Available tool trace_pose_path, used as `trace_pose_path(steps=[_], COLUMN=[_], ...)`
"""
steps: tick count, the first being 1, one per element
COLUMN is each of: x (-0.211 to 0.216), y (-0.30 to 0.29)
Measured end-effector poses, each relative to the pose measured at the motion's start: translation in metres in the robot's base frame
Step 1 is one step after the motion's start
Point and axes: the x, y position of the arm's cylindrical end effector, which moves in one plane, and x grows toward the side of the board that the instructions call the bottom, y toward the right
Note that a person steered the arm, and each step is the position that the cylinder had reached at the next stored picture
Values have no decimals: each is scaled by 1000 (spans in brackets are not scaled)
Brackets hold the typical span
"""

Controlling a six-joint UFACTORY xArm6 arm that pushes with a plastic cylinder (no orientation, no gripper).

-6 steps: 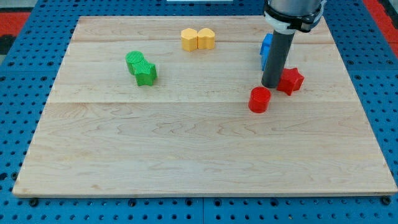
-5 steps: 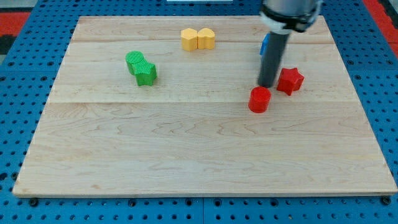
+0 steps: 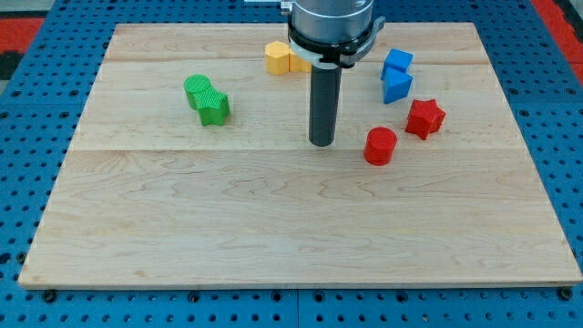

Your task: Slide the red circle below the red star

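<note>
The red circle [image 3: 380, 146] sits on the wooden board at the right of centre. The red star [image 3: 424, 118] lies up and to the right of it, a small gap between them. My tip [image 3: 320, 142] rests on the board to the left of the red circle, about a block's width away and not touching it. The rod rises towards the view's top.
Two blue blocks [image 3: 395, 75] sit one behind the other, up and to the left of the red star. Two yellow blocks [image 3: 282, 57] lie at the top centre, partly hidden behind the rod. Two green blocks [image 3: 207, 98] touch each other at the left. The board's right edge [image 3: 528, 164] is near the star.
My tip has moved left, from between the red circle and red star to the circle's left side. The blocks have not moved; the blue blocks are now uncovered.
</note>
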Motion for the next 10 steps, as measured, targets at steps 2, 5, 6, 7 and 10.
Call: trace_pose_path(steps=[2, 5, 6, 7, 10], x=[18, 18, 18, 18, 18], y=[0, 65, 82, 83, 109])
